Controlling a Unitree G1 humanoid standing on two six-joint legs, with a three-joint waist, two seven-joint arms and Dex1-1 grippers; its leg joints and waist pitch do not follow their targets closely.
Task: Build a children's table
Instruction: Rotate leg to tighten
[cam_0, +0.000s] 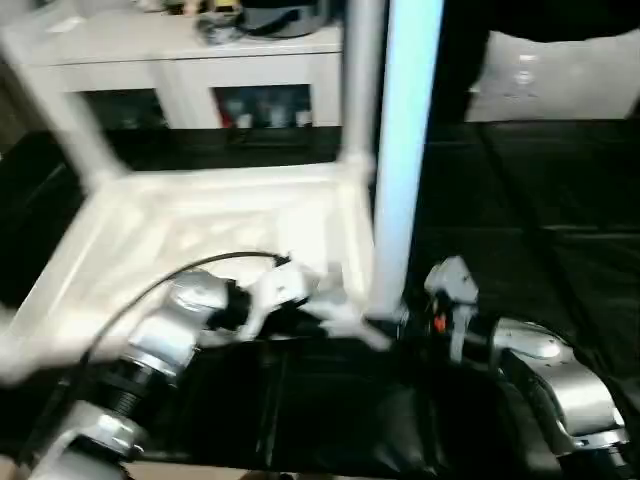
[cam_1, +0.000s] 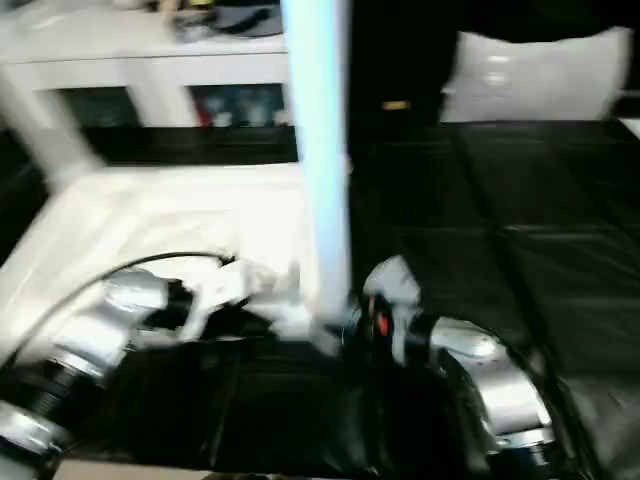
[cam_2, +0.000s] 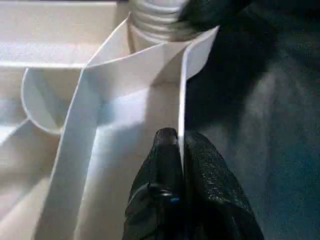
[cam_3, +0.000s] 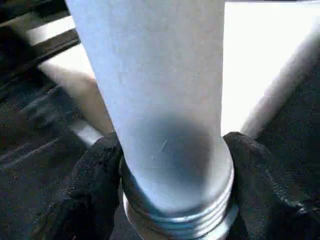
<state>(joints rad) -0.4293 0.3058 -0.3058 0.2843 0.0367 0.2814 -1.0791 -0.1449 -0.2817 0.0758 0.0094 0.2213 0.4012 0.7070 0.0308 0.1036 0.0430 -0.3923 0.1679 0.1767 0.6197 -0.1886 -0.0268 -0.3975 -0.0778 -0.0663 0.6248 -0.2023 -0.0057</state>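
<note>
Children's table top (cam_0: 200, 230) lies upside down on the dark floor before a white cabinet (cam_0: 180, 60), with 2 far legs already standing in its corners. A third leg (cam_0: 405, 150) stands upright at the near corner socket (cam_2: 160, 22), its threaded end showing. The right gripper (cam_3: 172, 165) clasps that leg; the left gripper (cam_2: 180, 150) pinches the rim (cam_2: 182, 90). If the thread enters crooked, it could jam, or the leg could tip.

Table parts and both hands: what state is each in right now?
Tabletop: upside down, rim up.
Near leg: upright, threaded end at the corner socket.
Far legs: standing in their sockets.
Left hand: shut on the tabletop rim.
Right hand: shut on the near leg.
</note>
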